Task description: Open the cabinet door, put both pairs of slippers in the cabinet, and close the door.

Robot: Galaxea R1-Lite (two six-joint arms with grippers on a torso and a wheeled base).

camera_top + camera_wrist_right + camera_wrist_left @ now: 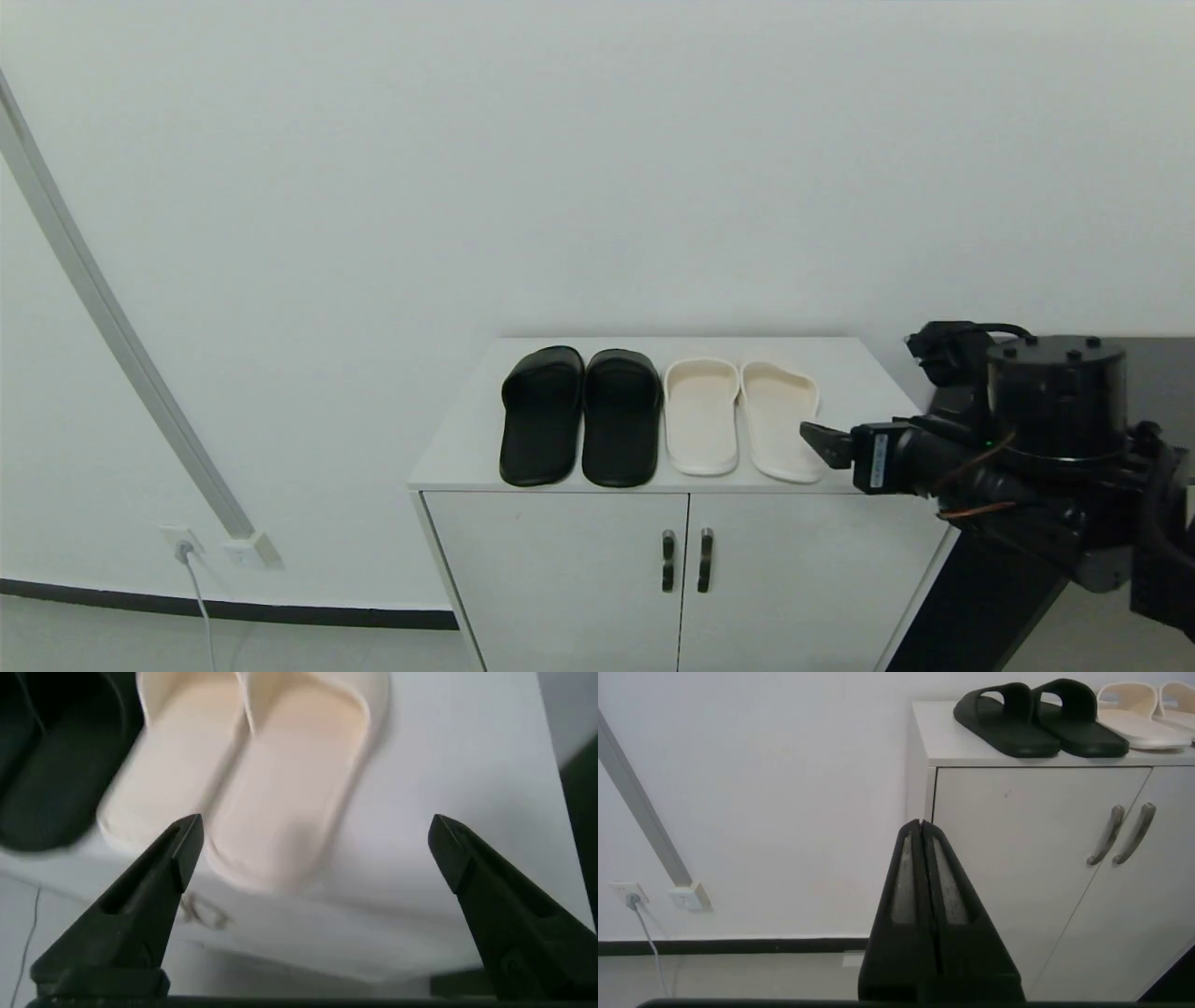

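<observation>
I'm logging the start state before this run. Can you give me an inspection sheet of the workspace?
Surface: cabinet top, white, holds both pairs.
Job's things: black slippers and white slippers side by side, toes to the wall; doors shut, handles at the centre.
Clutter: nothing seen.
Grippers: right gripper open, over the top's front right edge by the white slippers; left gripper shut, out front left of the cabinet, apart from it.
Cables: cable hangs from a socket left of the cabinet.
Surroundings: wall, slanted conduit, dark skirting.
</observation>
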